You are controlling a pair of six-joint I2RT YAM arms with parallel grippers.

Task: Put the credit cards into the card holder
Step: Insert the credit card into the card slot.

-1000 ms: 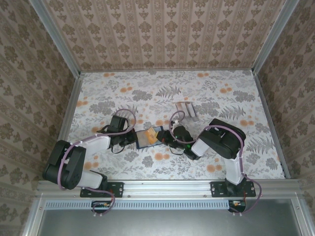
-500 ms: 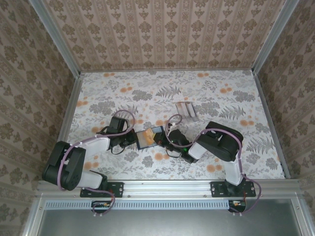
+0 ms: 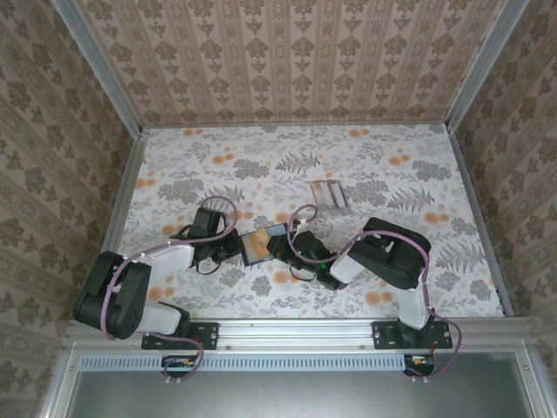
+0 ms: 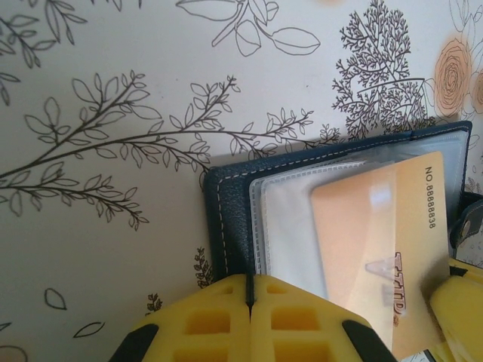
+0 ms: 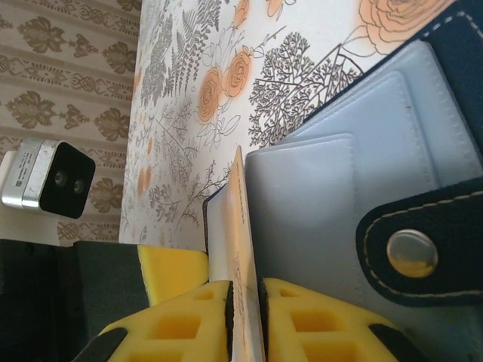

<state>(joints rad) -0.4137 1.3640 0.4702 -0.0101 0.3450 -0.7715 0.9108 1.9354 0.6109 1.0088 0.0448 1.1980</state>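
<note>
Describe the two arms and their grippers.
The left arm and right arm share black joints, white link shells and looping purple cables. The left gripper and right gripper each carry two blocky yellow fingers moulded with square recesses.

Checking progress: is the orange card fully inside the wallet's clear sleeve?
No, the orange card has its numbered end bare outside the clear sleeve.

Card holder (image 4: 226, 219) navy, pale-blue inside; card (image 4: 362, 226) orange; table (image 3: 218, 170) white, grey-orange floral; walls (image 3: 287, 61) beige damask.
</note>
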